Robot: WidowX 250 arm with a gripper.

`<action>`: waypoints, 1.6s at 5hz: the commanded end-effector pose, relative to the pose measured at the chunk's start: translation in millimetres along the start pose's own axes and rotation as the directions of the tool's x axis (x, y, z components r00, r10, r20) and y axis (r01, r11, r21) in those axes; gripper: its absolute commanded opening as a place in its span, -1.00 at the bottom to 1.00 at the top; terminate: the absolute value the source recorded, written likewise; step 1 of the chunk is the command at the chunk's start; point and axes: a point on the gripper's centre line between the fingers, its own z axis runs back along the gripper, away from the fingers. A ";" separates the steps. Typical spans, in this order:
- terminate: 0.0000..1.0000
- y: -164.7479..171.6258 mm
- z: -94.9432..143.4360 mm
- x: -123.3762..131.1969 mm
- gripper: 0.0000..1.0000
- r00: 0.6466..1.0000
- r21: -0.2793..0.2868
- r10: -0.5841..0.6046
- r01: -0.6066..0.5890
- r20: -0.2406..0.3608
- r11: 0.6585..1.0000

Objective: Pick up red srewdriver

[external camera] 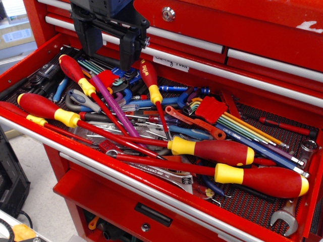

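The red screwdriver [73,70] lies at the back left of the open drawer. It has a plain red handle, a yellow collar and a long thin red shaft that slants to the front right over other tools. My black gripper [110,60] hangs open and empty above the drawer's back left. Its left finger is just behind and to the right of the handle's end and does not touch it. A shorter red screwdriver with yellow lettering [149,75] lies just right of the gripper.
Three fat red-and-yellow screwdrivers [44,107] [222,151] [272,181] lie across the front. A slim red one [20,112] lies along the front left edge. Coloured hex keys [242,126], pliers, wrenches [285,217] and the red drawer wall [30,60] crowd around.
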 end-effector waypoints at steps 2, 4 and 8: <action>-1.00 25.0 -1.3 16.2 1.00 0.987 0.100 0.160 -0.160 0.016 0.982; -1.00 73.9 -29.5 32.7 1.00 0.846 0.137 0.520 -0.532 0.120 0.835; -1.00 143.5 -91.0 71.9 1.00 0.575 -0.048 0.782 -0.798 0.240 0.601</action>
